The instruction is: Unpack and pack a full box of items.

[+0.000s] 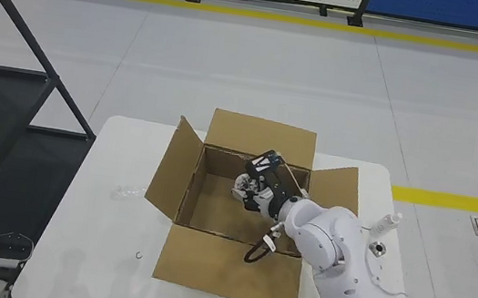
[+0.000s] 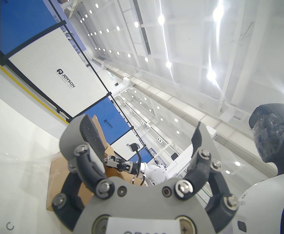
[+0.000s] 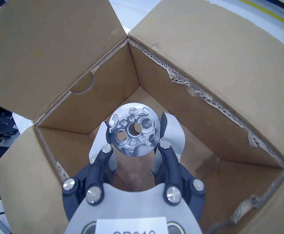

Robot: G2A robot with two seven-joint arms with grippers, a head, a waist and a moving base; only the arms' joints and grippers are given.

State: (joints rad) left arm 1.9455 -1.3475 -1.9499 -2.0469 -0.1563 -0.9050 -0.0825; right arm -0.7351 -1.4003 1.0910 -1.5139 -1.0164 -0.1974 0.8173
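Right gripper (image 3: 135, 128) clamped across the rim of the metal disc (image 3: 135, 145), which hangs inside the open cardboard box (image 3: 111, 84); left gripper (image 2: 144, 133) spread wide, empty; we would keep the disc level and clear of the walls.

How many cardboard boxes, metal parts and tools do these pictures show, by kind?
Cardboard box: 1
Metal part, a toothed disc gripped by the right tool: 1
Tools, the right tool and the open left tool: 2
Total: 4
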